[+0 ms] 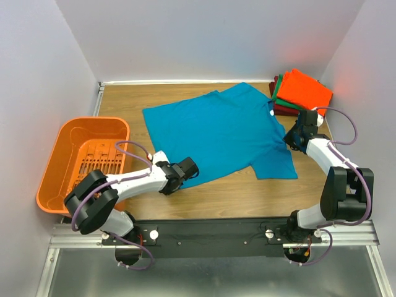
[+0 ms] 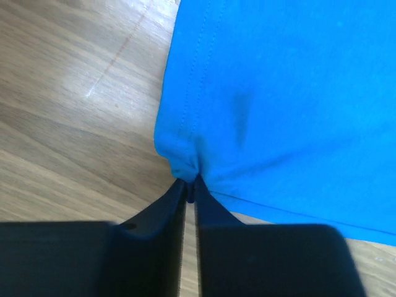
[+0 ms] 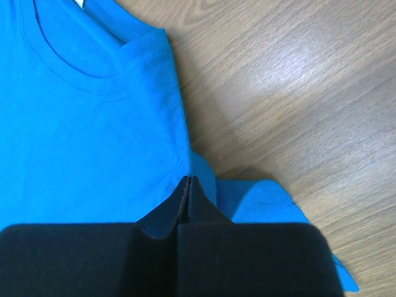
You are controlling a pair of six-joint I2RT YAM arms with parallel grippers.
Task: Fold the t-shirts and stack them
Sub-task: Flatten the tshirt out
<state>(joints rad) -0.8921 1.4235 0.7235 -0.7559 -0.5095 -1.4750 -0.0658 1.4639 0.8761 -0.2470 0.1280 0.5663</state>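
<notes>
A teal-blue t-shirt (image 1: 216,133) lies spread flat on the wooden table (image 1: 235,198), its collar toward the right. My left gripper (image 1: 193,167) is at the shirt's near-left hem corner. In the left wrist view its jaws (image 2: 189,181) are closed on a puckered bit of the teal cloth (image 2: 278,93). My right gripper (image 1: 291,137) is at the shirt's right edge, by the shoulder and sleeve. In the right wrist view its tips (image 3: 190,179) are pressed together at the edge of the teal cloth (image 3: 80,136), which wrinkles there. Folded orange (image 1: 306,88), green (image 1: 281,94) and dark red (image 1: 286,110) t-shirts are stacked at the back right.
An orange slotted basket (image 1: 62,154) stands at the table's left edge, beside the left arm. White walls close in the back and sides. Bare wood (image 2: 74,111) shows in front of the shirt and along its left side.
</notes>
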